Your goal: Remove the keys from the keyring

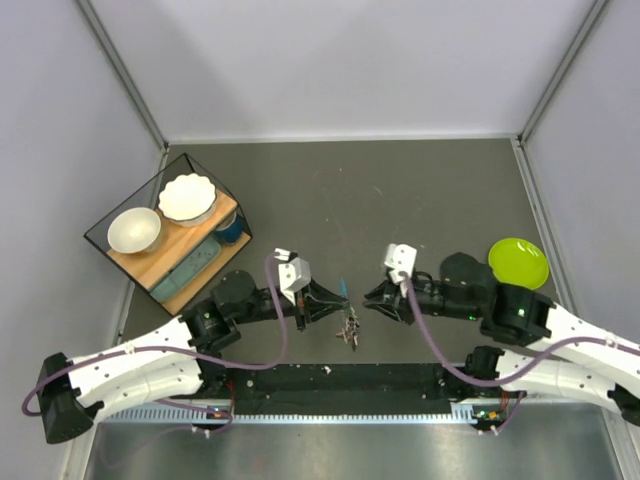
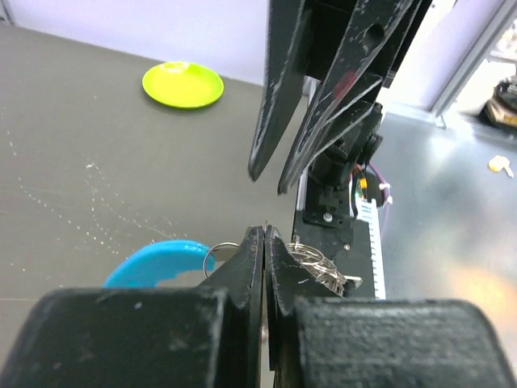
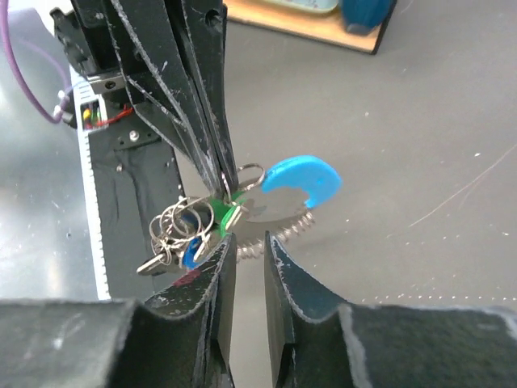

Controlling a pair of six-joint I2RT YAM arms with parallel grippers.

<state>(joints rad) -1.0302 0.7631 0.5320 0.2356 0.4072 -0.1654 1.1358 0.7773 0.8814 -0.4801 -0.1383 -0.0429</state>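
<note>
The keys [image 3: 187, 236] hang as a bunch with green and blue heads, several wire loops and a cyan tag [image 3: 303, 179]. In the top view the bunch [image 1: 350, 327] dangles between the two arms. My left gripper [image 2: 265, 236] is shut on the keyring [image 3: 249, 173] and holds the bunch above the table; the cyan tag [image 2: 153, 260] shows to the left of its jaws. My right gripper [image 3: 249, 246] stands just to the right of the bunch. Its jaws are a little apart, with nothing between them.
A lime-green plate [image 1: 518, 262] lies at the right of the table. A dark open box [image 1: 170, 235] with two white bowls on a wooden shelf stands at the back left. The black base rail [image 1: 340, 380] runs along the near edge.
</note>
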